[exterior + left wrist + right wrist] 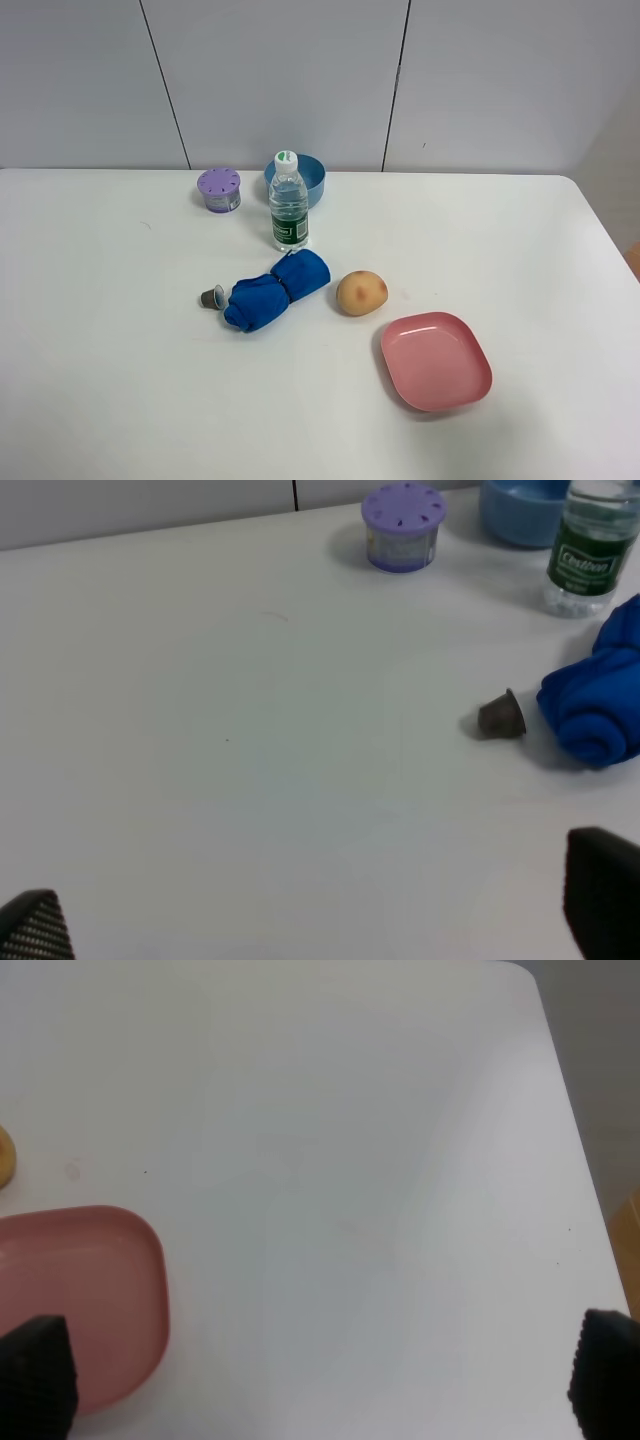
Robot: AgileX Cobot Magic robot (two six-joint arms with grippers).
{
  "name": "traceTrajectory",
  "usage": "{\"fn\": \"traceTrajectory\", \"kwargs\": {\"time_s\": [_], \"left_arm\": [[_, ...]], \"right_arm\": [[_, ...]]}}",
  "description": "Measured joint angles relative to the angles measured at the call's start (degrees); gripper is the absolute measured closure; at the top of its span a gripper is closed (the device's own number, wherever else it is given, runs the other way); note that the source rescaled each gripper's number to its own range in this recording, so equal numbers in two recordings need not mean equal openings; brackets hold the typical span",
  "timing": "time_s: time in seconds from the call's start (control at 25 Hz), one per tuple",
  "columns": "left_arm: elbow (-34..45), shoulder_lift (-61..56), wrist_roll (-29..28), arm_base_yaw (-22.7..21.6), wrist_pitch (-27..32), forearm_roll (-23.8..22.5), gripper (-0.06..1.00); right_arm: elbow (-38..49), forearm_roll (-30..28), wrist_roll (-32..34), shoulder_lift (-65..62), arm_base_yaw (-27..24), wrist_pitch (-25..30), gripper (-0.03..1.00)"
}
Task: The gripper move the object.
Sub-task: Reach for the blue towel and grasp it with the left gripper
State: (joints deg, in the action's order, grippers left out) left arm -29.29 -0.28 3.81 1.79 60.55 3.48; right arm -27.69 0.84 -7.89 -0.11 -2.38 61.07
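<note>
On the white table lie a rolled blue cloth (278, 290), a small brown capsule (212, 297) next to it, a potato (361, 292) and an empty pink plate (436, 360). Neither arm shows in the exterior high view. My left gripper (318, 920) is open and empty; its fingertips (605, 900) hang above bare table, short of the capsule (502, 716) and the cloth (595, 705). My right gripper (320, 1375) is open and empty, with the plate (85, 1290) beside one fingertip (35, 1375) and the potato's edge (5, 1155) just in view.
A water bottle (288, 205), a blue bowl (305, 178) and a purple lidded container (219, 188) stand at the back middle of the table. The table's right edge (605, 230) and a rounded corner (530, 980) are near the right arm.
</note>
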Motion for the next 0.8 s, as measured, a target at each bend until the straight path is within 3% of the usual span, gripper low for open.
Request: {"fn": "traceTrajectory", "kwargs": {"time_s": [0.8], "left_arm": [[0.00,0.00,0.00,0.00,0.00,0.00,-0.06]], "right_arm": [[0.00,0.00,0.00,0.00,0.00,0.00,-0.03]]}}
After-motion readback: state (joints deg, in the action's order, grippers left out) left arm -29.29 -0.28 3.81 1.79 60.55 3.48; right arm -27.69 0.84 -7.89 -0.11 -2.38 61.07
